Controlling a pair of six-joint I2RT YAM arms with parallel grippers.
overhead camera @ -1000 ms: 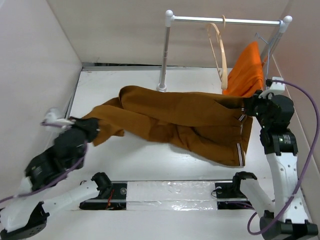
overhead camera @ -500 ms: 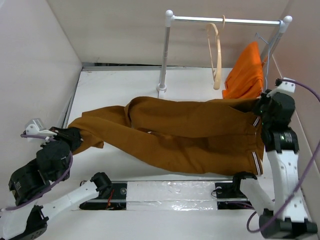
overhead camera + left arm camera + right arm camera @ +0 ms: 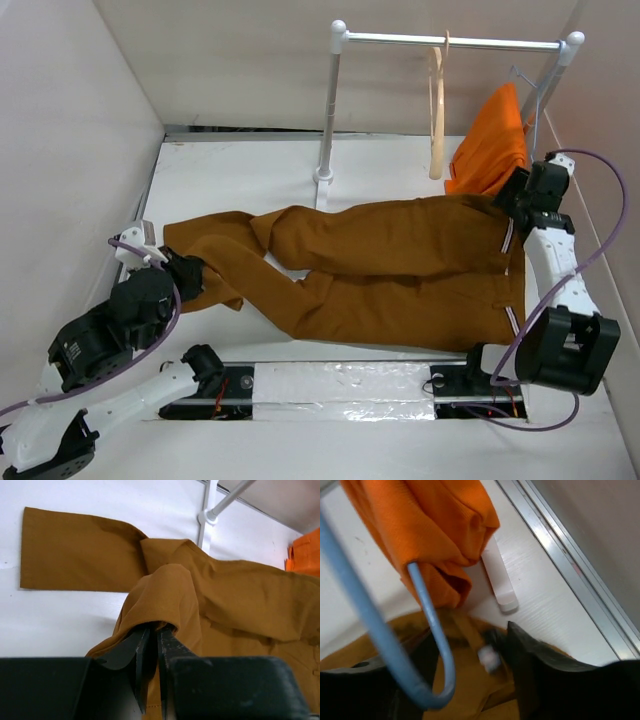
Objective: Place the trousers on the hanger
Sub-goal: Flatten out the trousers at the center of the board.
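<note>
The rust-brown trousers (image 3: 400, 270) lie spread on the table, striped waistband (image 3: 511, 275) to the right, legs to the left. My left gripper (image 3: 188, 275) is at a leg end; in the left wrist view its jaws (image 3: 154, 630) stand a sliver apart, with a fold of the trousers (image 3: 165, 595) caught over their tips. My right gripper (image 3: 518, 195) hovers by the waistband's far corner, jaws wide open (image 3: 465, 680) over the brown cloth (image 3: 470, 700), gripping nothing. The beige wooden hanger (image 3: 437, 110) hangs edge-on from the rail (image 3: 450, 41).
A bright orange garment (image 3: 495, 140) hangs on a thin pale blue wire hanger (image 3: 427, 625) at the rail's right end, close against my right gripper. The rail's post (image 3: 328, 110) stands just behind the trousers. Walls close in left and right.
The trousers came down from a raised, stretched hold to lie on the table. My right gripper opened and let go of the waistband. My left gripper sank a little with the leg end.
</note>
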